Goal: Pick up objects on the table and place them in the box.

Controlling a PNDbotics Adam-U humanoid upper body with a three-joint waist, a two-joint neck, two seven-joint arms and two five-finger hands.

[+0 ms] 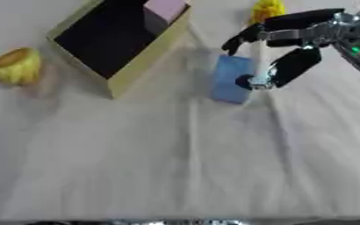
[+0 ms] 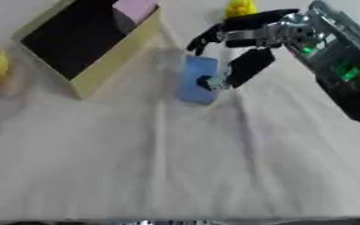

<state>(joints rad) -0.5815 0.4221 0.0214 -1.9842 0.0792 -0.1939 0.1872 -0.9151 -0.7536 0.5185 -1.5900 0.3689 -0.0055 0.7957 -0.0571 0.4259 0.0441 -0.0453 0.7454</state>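
A blue rectangular block (image 1: pixel 233 79) lies on the white cloth just right of the box. My right hand (image 1: pixel 294 39) reaches in from the upper right and arches over the block. Its fingers (image 1: pixel 241 40) curve down to just above the block's far end. The thumb tip (image 2: pixel 212 81) touches the block's right edge, and the hand stands open around it. The tan box (image 1: pixel 149 57) with a dark inside sits at the upper left, with a pink thing (image 1: pixel 166 9) in its far corner. My left hand shows in neither view.
A yellow rounded thing (image 1: pixel 16 66) sits on the cloth left of the box. Another yellow thing (image 1: pixel 268 9) lies at the far edge behind my right hand. White cloth (image 1: pixel 183 167) covers the near half of the table.
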